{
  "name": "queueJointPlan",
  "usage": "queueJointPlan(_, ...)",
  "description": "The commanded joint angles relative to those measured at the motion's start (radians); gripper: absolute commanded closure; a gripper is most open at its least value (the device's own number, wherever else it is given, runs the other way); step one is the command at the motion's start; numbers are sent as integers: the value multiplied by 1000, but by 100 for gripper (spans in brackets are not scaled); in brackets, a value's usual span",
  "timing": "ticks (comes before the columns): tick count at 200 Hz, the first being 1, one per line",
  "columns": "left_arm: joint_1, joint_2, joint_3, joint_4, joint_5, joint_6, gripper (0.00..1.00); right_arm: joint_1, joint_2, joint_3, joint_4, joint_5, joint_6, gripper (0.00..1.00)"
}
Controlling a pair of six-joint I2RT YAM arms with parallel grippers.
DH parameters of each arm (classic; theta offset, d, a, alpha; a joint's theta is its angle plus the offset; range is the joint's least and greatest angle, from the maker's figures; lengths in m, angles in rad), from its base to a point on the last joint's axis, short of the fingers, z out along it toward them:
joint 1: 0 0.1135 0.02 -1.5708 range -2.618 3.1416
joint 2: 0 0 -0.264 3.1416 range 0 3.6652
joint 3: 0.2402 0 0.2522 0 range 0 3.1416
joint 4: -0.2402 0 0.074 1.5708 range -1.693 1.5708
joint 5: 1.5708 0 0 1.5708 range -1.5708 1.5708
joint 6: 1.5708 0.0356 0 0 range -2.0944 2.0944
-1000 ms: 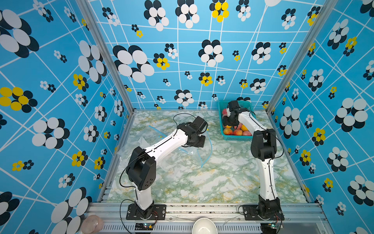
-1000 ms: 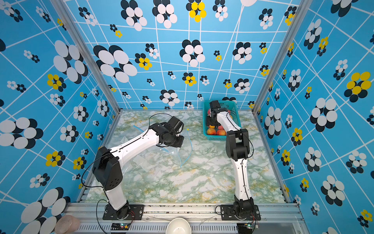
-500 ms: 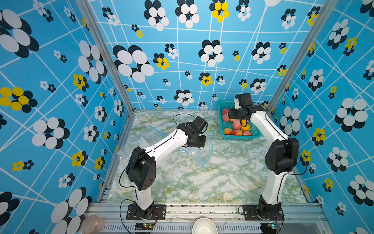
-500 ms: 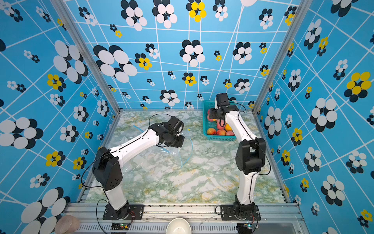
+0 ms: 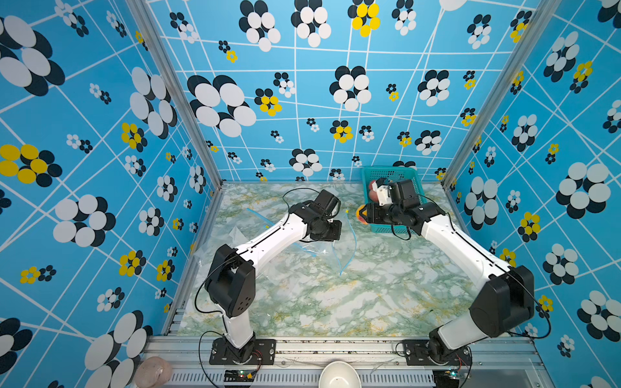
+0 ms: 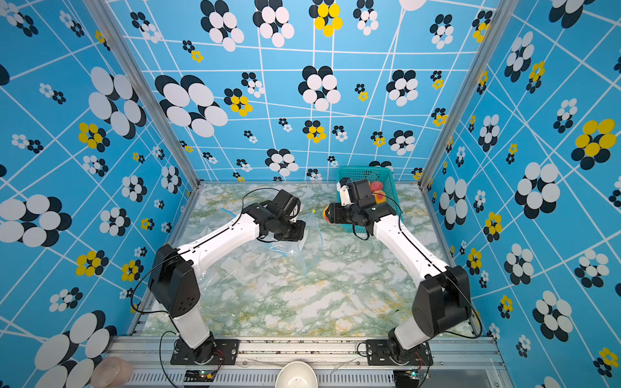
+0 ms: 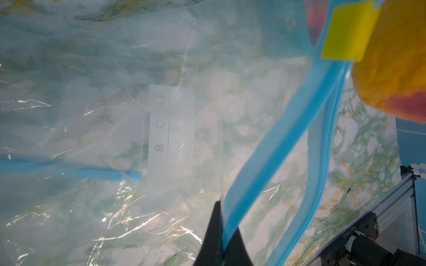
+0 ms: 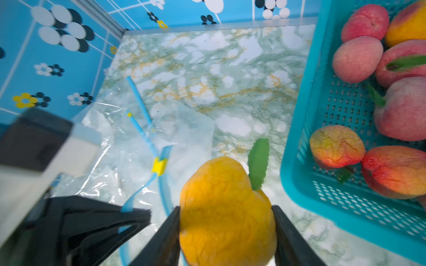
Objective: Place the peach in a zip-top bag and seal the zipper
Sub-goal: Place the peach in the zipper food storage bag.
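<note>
The soft yellow-orange peach [image 8: 221, 184] is gripped in the right gripper [image 8: 224, 214] just outside the teal plastic basket [image 8: 299, 161], and the clear blue-zippered plastic bag [image 8: 184, 138] is pinched at its rim by the closed left gripper [image 7: 222, 230], so its mouth is left gaping just beside the peach, toward the left arm.

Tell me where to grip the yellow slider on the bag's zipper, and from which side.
Pinch the yellow slider across its two flat faces, probably coming from the basket side: it sits where the two blue zipper strips meet, and the left gripper holds one strip on the other side.
</note>
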Motion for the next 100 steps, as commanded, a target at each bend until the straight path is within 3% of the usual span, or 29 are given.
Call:
queueJointPlan(1, 16, -7, -7, 14, 20, -18, 100, 21, -105, -82, 50, -66, 71, 42)
queueJointPlan(48, 21, 2, 20, 18, 46, -30, 100, 126, -223, -289, 192, -181, 209, 41)
queueJointPlan(100, 16, -24, 32, 9, 72, -32, 100, 139, -98, -402, 420, -189, 336, 42)
